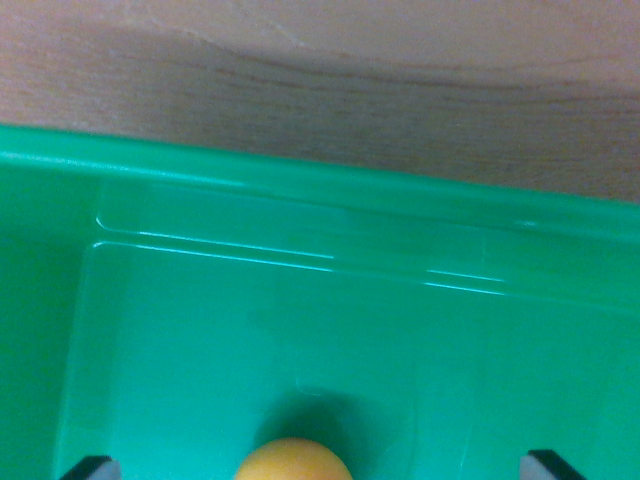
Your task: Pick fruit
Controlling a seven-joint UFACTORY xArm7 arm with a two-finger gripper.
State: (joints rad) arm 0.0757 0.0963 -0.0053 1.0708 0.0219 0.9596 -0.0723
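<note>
Tabletop (330, 70): wood grain, fills the top band of the wrist view, beyond the bin's far rim. Not part of the move.
Bin (330, 190): green plastic tray, takes up most of the frame. Far rim runs across, dropping slightly toward the wrist view's right. Left wall visible at the wrist view's left edge. Floor is bare apart from one item.
Fruit (292, 460): orange-yellow, rounded, only its top cap shows at the bottom edge, rest cropped. Sits on the bin floor, well clear of the far rim and left wall. Dark shadow just above it on the floor.
Long axis: can't call it. Visible part reads as round, so finger orientation probably doesn't matter much.
Gripper (320, 468): two dark fingertips (92, 467) poke in at the bottom corners, one at each side. Spread wide, nothing between the pads but the fruit's cap, and no contact with it.
Key relation: fruit lies between the fingers, a bit toward the wrist view's left of centre, nearer the left tip than the right.
Height: tips look above or level with the fruit's top; can't tell which from this angle.
Next move, my read: small shift toward the wrist view's left to centre, then straight down and close.
Risk: closing off-centre could nudge the fruit and roll it across the smooth floor.
</note>
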